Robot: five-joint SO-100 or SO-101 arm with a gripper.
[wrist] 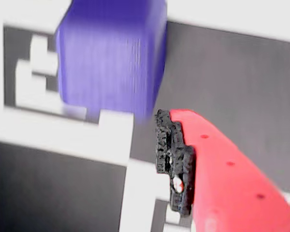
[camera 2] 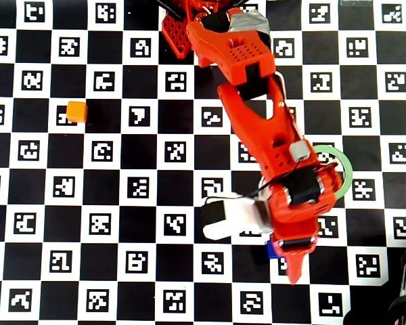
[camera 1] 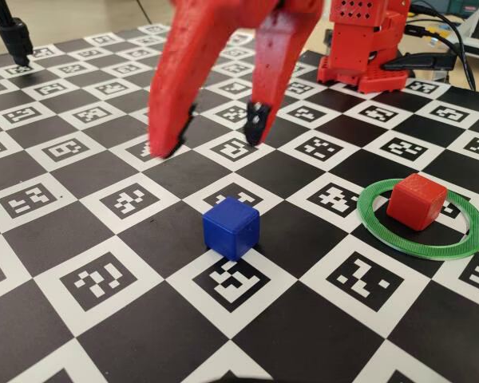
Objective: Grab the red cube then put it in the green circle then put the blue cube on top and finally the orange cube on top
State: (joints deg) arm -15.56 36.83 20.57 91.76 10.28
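The blue cube [camera 1: 231, 227] sits near the surface's front edge, the red cube [camera 1: 415, 201] already inside the green circle [camera 1: 375, 226], so the wide-open, empty claw [camera 1: 214, 134] should straddle blue squarely before closing.

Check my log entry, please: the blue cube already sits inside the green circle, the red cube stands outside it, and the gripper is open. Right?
The cubes are swapped. In the fixed view, the red cube sits inside the green circle, and the blue cube stands outside it. The gripper is indeed open.
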